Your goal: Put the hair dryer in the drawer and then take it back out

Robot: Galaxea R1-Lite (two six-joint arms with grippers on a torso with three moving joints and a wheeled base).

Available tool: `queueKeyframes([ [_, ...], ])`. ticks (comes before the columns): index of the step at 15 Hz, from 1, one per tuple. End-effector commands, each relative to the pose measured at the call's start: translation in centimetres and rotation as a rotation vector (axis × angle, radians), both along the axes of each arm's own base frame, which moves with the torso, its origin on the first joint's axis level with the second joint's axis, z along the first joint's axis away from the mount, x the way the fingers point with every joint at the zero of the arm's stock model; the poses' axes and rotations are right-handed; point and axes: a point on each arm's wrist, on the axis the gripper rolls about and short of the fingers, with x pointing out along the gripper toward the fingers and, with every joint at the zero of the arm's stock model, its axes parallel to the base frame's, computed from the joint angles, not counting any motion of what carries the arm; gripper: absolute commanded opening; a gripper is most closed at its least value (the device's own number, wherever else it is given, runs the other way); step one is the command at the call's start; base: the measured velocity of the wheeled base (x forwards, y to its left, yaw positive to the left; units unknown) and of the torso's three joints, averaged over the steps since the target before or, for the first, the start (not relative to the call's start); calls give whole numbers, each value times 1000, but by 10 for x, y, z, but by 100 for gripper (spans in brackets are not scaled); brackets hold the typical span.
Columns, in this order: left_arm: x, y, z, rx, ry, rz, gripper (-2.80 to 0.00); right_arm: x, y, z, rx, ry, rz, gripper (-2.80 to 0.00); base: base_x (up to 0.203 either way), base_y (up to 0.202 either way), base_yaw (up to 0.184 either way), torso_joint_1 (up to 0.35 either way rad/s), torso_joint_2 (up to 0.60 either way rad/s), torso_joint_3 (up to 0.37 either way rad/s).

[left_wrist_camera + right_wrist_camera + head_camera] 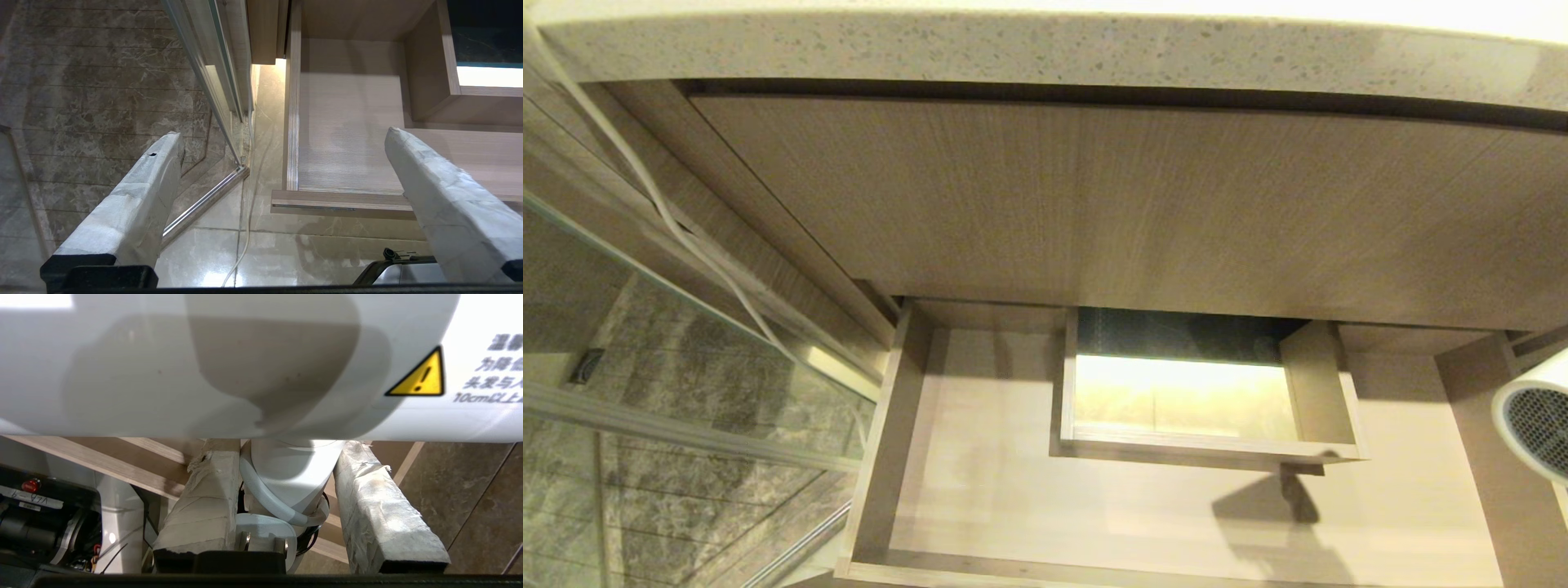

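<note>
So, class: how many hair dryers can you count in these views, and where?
1. The hair dryer is at the right edge of the head view, beside the open drawer, clamped by its handle in the right claw. None shows inside the drawer.

The right gripper (286, 473) points away from its wrist with both tape-wrapped fingers (204, 498) closed around the handle of the hair dryer (229, 363), one finger pressed to each side of it, the barrel lying crosswise just past the fingertips. The left gripper (282, 143) hangs idle, its two wrapped fingers (135, 196) spread wide apart, nothing between them and nothing touching either one
</note>
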Motion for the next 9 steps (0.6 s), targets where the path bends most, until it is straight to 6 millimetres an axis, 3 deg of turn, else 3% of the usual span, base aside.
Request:
queueKeyframes([
  [1,0,0,0,0,1,0,0,0,0,-1,-3,5,1,-280,0,0,0,0,0,0],
  [9,0,0,0,0,0,0,0,-4,0,-6,-3,11,1,-280,0,0,0,0,0,0],
])
